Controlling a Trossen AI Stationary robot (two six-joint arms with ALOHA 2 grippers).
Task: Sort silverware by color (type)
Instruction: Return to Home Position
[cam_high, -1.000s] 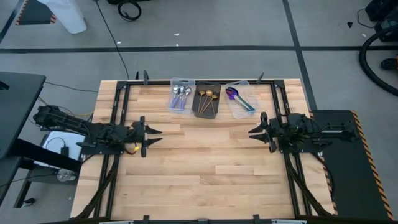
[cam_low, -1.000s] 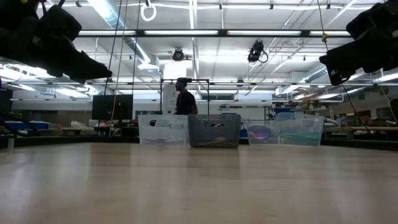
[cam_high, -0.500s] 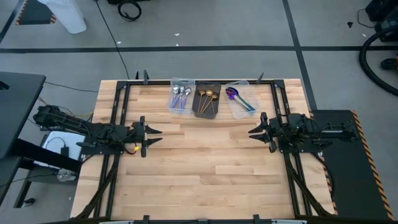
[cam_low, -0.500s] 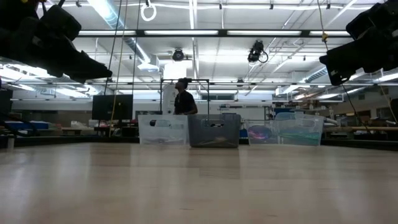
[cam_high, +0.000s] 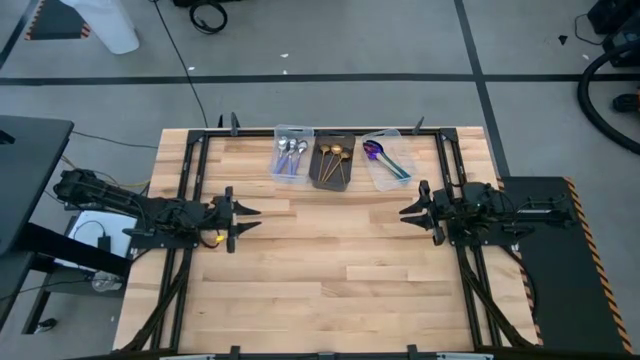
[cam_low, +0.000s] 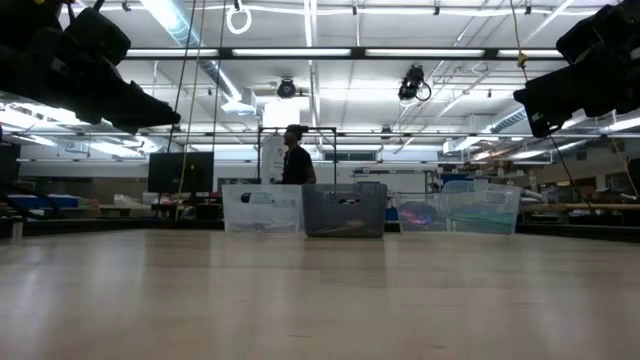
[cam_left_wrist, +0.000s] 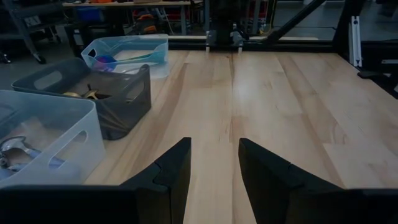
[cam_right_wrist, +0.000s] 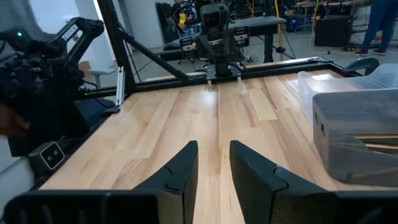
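Silver spoons (cam_high: 290, 153) lie in the left clear bin (cam_high: 294, 128), gold spoons (cam_high: 334, 160) in the dark bin (cam_high: 318, 172) beside it, and rainbow spoons (cam_high: 384, 158) in the right clear bin (cam_high: 381, 134), along the bench's (cam_high: 330, 270) far edge. The left gripper (cam_high: 250, 217) and right gripper (cam_high: 408, 212) hover well apart, fingers (cam_left_wrist: 171, 177) parted, empty.

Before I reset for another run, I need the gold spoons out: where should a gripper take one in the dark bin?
Probably by its slim handle, coming straight down. The gold spoons lie in the dark bin with bowls toward the far edge of the table and handles toward its middle; the bin's walls would block a sideways approach.
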